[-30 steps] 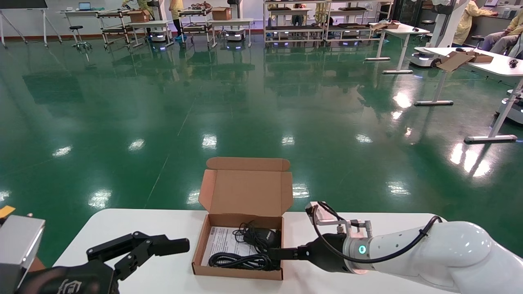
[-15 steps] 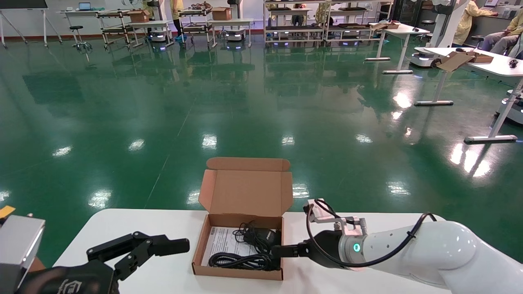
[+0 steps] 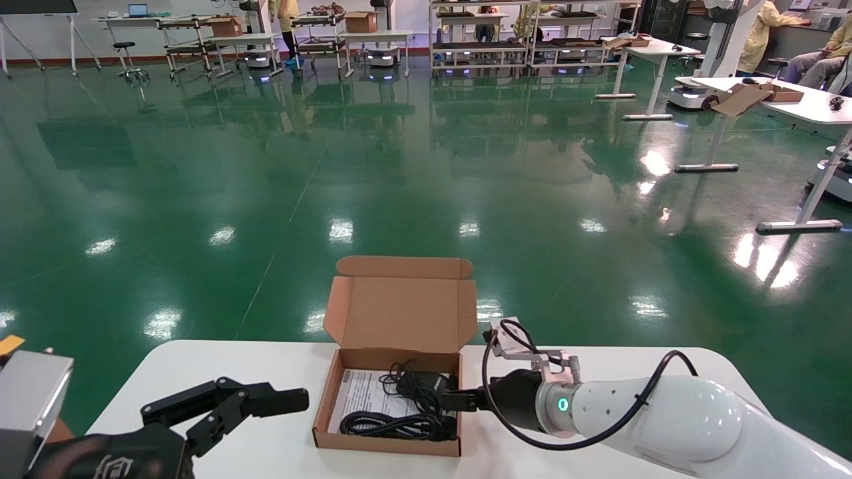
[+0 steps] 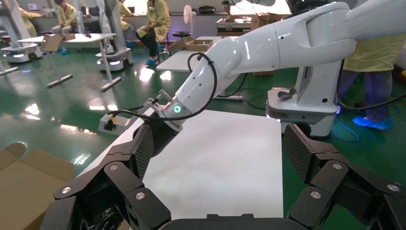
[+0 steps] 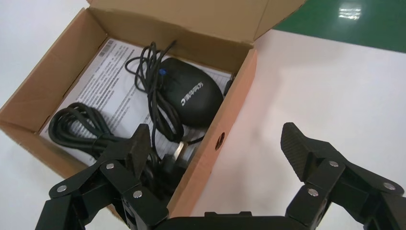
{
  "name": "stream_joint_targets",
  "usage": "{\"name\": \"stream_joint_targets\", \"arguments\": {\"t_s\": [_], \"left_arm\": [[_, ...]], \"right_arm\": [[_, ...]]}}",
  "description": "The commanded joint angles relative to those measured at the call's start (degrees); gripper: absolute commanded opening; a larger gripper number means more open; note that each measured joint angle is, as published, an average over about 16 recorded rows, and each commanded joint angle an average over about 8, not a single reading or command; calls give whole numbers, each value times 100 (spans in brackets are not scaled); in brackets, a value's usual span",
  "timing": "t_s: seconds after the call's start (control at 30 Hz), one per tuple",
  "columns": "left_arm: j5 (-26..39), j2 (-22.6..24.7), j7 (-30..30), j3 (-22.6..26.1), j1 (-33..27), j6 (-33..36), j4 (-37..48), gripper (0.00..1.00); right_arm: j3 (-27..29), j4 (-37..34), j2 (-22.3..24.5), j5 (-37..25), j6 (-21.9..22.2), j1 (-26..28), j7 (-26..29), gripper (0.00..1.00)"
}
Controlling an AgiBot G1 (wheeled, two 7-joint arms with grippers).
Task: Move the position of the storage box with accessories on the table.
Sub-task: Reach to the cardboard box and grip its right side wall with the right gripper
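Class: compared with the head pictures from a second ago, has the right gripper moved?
Yes. The right gripper has shifted slightly, still over the box wall; the box itself stayed put.

Bright, even overhead light. Glossy green floor (image 3: pixel 399 166) mirrors ceiling lamps as white glare patches. Large white smooth surface (image 3: pixel 266 372) nearly washed out, shadows soft. Shallow brown cardboard box (image 5: pixel 215 139) sharp in right wrist view; near hand parts slightly soft.
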Motion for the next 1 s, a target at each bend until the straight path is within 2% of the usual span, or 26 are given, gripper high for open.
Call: {"name": "stream_joint_targets", "arguments": {"t_s": [0.03,0.27,0.33,0.4,0.57,0.6,0.67,1.0], "left_arm": [[0,0,0,0,0,0,0,100],[0,0,0,0,0,0,0,100],[0,0,0,0,0,0,0,100],[0,0,0,0,0,0,0,100],[0,0,0,0,0,0,0,100],[0,0,0,0,0,0,0,100],[0,0,0,0,0,0,0,100],[0,0,0,0,0,0,0,100]], "right_arm": [[-102,61,-1,25,135,-35,59,100],[-452,173,1,135,321,-91,271,100],[-544,191,2,166,359,-94,323,94],[-632,203,4,196,396,-94,369,78],[-830,217,7,265,478,-85,455,18],[-866,219,7,280,493,-83,469,10],[-934,223,8,310,520,-77,492,0],[-1216,255,10,493,621,-50,581,0]]}}
